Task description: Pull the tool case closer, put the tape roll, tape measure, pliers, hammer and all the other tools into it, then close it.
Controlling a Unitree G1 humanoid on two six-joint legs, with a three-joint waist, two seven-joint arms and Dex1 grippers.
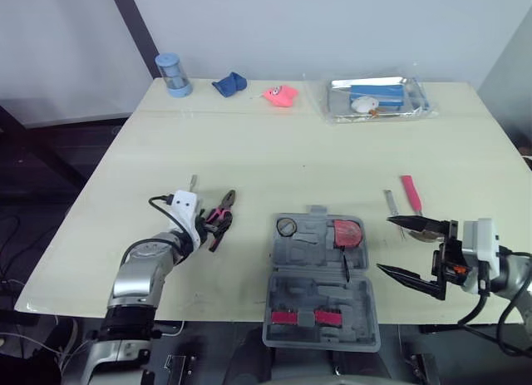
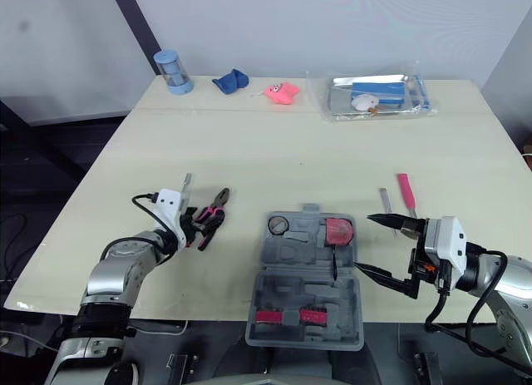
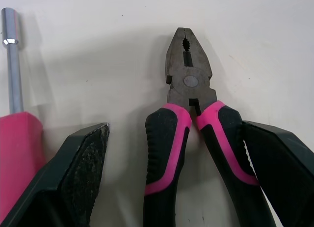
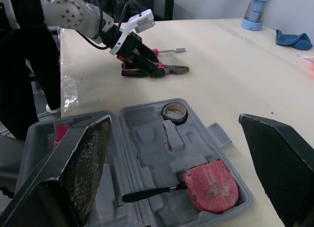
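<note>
pliers (image 3: 190, 85): on the desk (image 1: 274, 152), left of the tool case (image 1: 303, 250), nose pointing far.
pliers handling: steel, stiff, probably heavyish for their size. Rubbery pink-black handles should grip well. Take both handles together near the pivot, else they may splay or swing.
left gripper (image 3: 175, 131): fingers apart, one on each side of the handles, not clamped yet.
right gripper (image 1: 385, 244): fingers wide apart, empty, hovering just right of the case.
tool case: open flat at the near desk edge, lid half nearest, tray half farther.
case contents: tape roll (image 1: 286, 227) in the far-left recess, red tape measure (image 1: 348, 233) in the far-right one with its black strap trailing near. Other recesses bare. Pink strips (image 1: 320, 318) in the lid.
not in case: screwdriver (image 3: 17, 148) just beside the pliers. Pink-handled tool (image 1: 411, 193) and metal piece (image 1: 391, 202) right of the case.
</note>
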